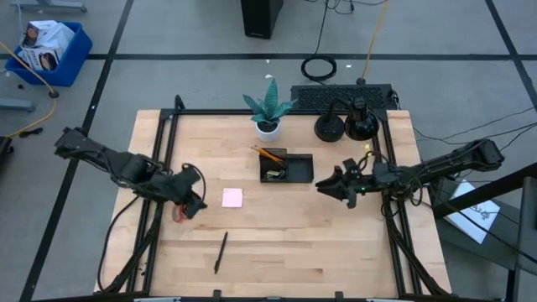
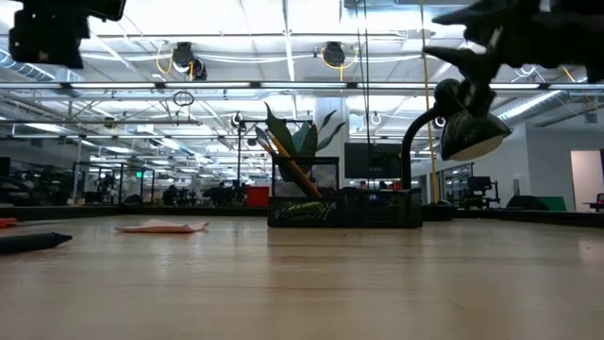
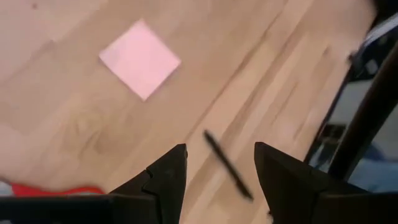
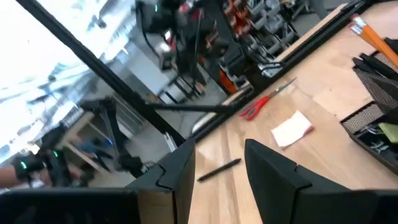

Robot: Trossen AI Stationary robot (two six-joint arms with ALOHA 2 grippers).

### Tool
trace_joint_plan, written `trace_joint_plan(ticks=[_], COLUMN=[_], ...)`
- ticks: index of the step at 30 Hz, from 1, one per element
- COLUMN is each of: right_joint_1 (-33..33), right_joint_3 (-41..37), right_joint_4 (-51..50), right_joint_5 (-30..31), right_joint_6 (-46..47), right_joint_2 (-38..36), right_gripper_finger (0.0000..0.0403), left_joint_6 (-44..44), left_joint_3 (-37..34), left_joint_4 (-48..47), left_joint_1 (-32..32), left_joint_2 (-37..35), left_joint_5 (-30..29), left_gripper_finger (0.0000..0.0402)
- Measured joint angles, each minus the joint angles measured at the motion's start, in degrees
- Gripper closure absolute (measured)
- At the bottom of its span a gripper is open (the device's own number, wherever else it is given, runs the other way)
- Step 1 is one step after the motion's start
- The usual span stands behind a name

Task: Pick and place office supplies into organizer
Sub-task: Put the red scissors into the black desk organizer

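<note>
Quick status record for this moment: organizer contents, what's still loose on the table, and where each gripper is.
organizer: mid-table, holds orange pencils plus small items
sticky pad: loose, left of the organizer
pen: loose, near front edge
scissors: loose, by the table's left side
left gripper: open, empty, above the table left of the pad
right gripper: open, empty, right of the organizer
</note>
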Motion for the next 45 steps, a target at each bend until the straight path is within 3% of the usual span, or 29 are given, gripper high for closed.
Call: trace_joint_plan(ticks=[7, 11, 15, 18, 23, 25, 29, 36, 45], right_joint_1=[1.3, 1.5, 1.5, 1.5, 1.5, 1.5, 1.5, 1.5, 1.5], right_joint_3=[-4.1, -3.9, -3.9, -3.9, -3.9, -3.9, -3.9, -3.9, -3.8], right_joint_4=[5.9, 7.1, 7.3, 7.6, 7.5, 7.6, 7.5, 7.5, 10.1], right_joint_5=[0.7, 1.8, 4.0, 4.0, 5.0, 5.3, 5.8, 11.3, 11.5], right_joint_6=[1.2, 1.3, 1.3, 1.8, 4.5, 6.7, 10.6, 15.3, 17.9], right_joint_2=[-1.3, -1.3, -1.2, -1.2, -1.2, -1.2, -1.2, -1.2, -1.2], right_gripper_finger=[0.0273, 0.0273, 0.0273, 0.0273, 0.0273, 0.0273, 0.0273, 0.0273, 0.0273], left_joint_6=[4.3, -2.7, -15.4, -20.2, -20.7, -26.5, -35.7, -30.3, -27.0], left_joint_3=[0.0, 0.0, 0.0, -0.7, -5.6, -7.2, -10.5, -14.8, -16.7], left_joint_4=[-2.9, -15.1, -27.3, -24.9, -12.4, -11.5, -11.2, -6.1, -4.4], left_joint_1=[-4.5, -9.3, -13.2, -14.3, -14.4, -14.0, -14.2, -15.5, -16.5], left_joint_2=[6.0, 9.5, 12.0, 12.2, 12.2, 12.4, 12.6, 12.6, 12.6], left_joint_5=[1.8, 3.7, 5.2, 6.2, 10.0, 14.4, 16.8, 10.9, 9.1], left_gripper_finger=[0.0211, 0.0211, 0.0211, 0.0211, 0.0211, 0.0211, 0.0211, 0.0211, 0.0211])
